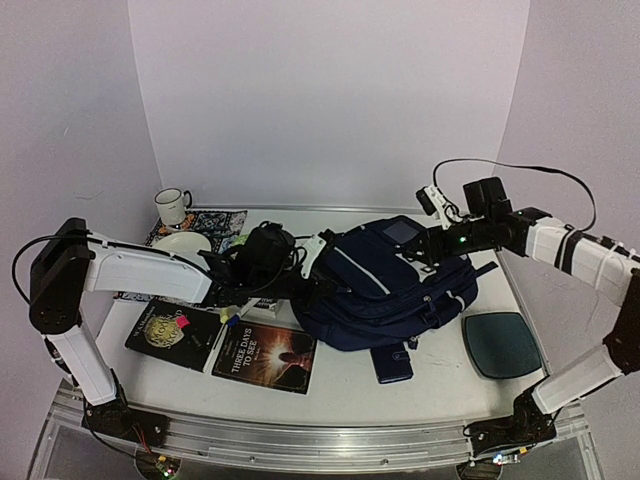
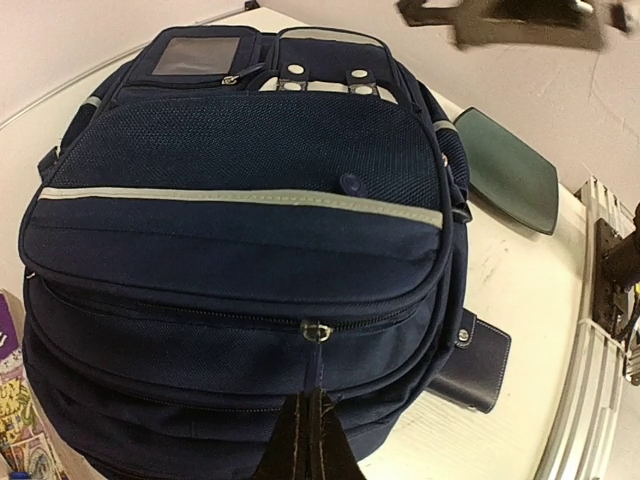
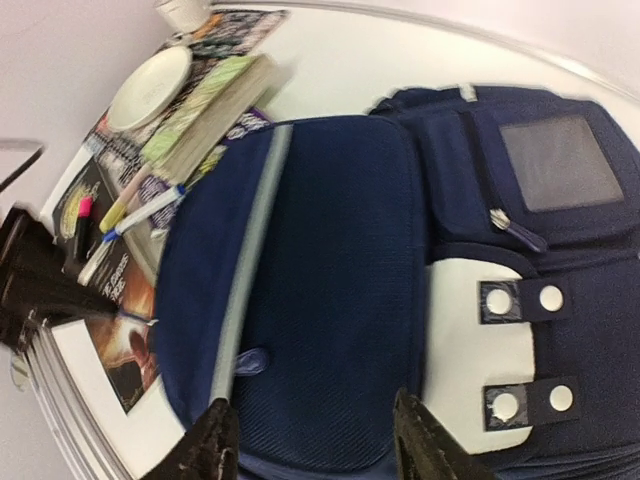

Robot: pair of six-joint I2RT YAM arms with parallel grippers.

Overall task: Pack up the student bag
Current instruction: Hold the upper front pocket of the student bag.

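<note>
The student bag [image 1: 385,290] is a navy backpack with pale piping, lying in the middle of the table. In the left wrist view the student bag [image 2: 240,240] fills the frame, and my left gripper [image 2: 318,400] is shut on the cord pull hanging from a zip slider [image 2: 316,330]. From above, the left gripper [image 1: 312,272] sits at the bag's left edge. My right gripper [image 1: 425,250] hovers over the bag's far right side. In its own view the right gripper [image 3: 318,445] is open above the mesh pocket [image 3: 330,280], beside the white patch [image 3: 480,350], holding nothing.
A small navy wallet [image 1: 391,363] lies against the bag's near side. A dark teal pad [image 1: 503,343] is to the right. Left of the bag lie several books [image 1: 265,357], pens [image 1: 235,313], a plate [image 1: 182,241] and a mug [image 1: 172,205].
</note>
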